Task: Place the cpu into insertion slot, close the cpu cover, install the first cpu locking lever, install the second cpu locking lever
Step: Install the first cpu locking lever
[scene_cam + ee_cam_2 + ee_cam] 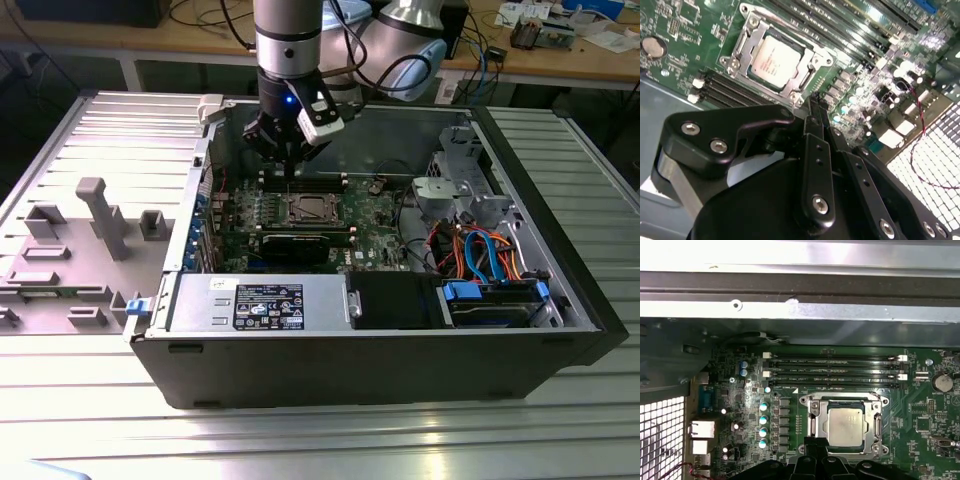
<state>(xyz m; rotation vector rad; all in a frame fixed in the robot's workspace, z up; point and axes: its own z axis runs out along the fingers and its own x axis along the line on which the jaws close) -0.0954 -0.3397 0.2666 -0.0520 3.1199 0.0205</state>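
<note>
On the ribbed metal table (100,440): one desktop computer case (350,370), lying on its side with the side panel off.

- One grey robot arm (288,40), coming down into the case from above.
- One grey plastic fixture (100,215), on the table at the exterior view's left, beside the case.
- One silver power supply (200,300) along the near wall. It carries one black-and-white printed label (268,306) with print too fine to make out.
- One bundle of blue and orange cables (490,255), at the exterior view's right.
- One green motherboard (920,440) on the case floor.
- Long memory slots (835,370) on both sides of the socket, parallel, with white end clips. Their white lettering is illegible.
- One black gripper (813,100), seen in both wrist views (815,442). Its jaws are drawn together to a point and hold nothing. It hangs over the board just beside the socket's edge; I cannot tell whether it touches.
- One insertion slot (305,208), mid-board, next to the memory slots.
- One cpu cover (880,427), a silver frame lying flat around the chip. I cannot tell whether its levers are latched.
- One cpu (846,426), seated in the slot with its silver top showing through the cover's cut-out. The faint printed lines on it are unreadable.
- One column of four pale-topped capacitors (763,419), beside the socket.
- One coin battery (942,382).
</note>
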